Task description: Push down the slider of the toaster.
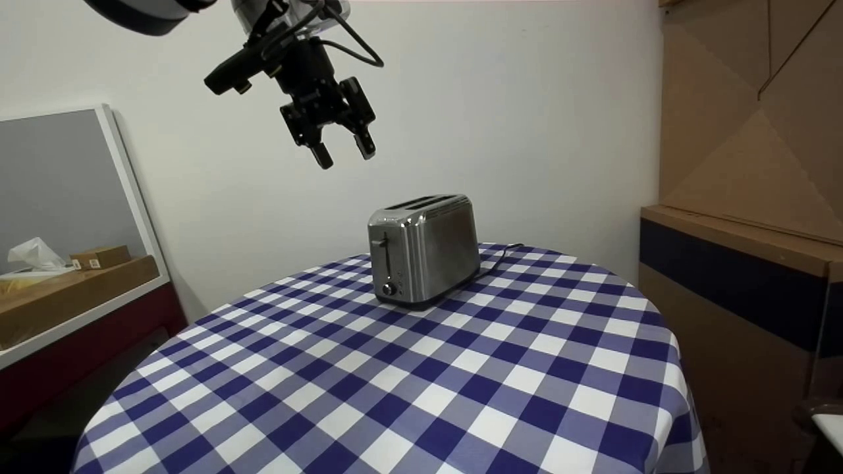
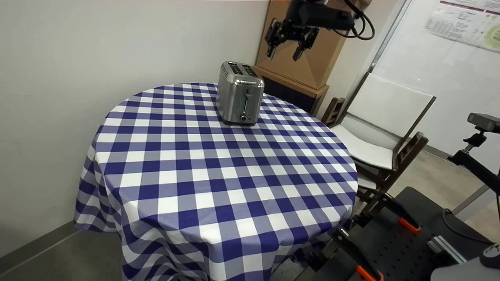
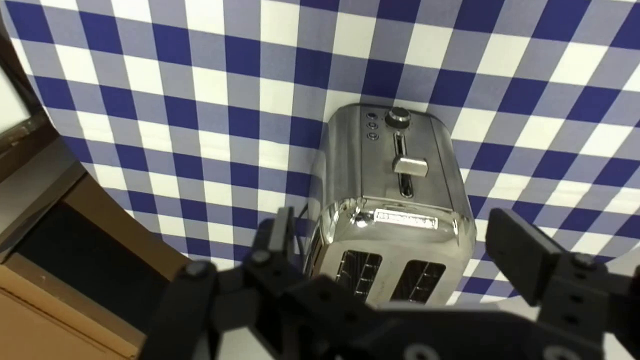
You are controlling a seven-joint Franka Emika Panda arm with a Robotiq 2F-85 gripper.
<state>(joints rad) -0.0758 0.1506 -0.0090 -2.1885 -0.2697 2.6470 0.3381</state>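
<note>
A silver toaster (image 1: 435, 253) stands upright on a round table with a checked cloth; it also shows in an exterior view (image 2: 237, 97) and the wrist view (image 3: 382, 185). Its slider (image 1: 380, 243) sits near the top of its vertical slot, above a round knob. The slider also shows in an exterior view (image 2: 248, 95) and the wrist view (image 3: 411, 166). My gripper (image 1: 344, 153) is open and empty, above the toaster and apart from it. It also shows in an exterior view (image 2: 284, 55). In the wrist view the fingers (image 3: 392, 222) stand wide apart, with the toaster seen between them.
The checked tablecloth (image 1: 395, 395) covers the table. A power cord (image 1: 504, 253) runs from behind the toaster. A wall stands behind the table. A large cardboard box (image 1: 744, 151) stands beside the table, and white chairs (image 2: 367, 144) are nearby.
</note>
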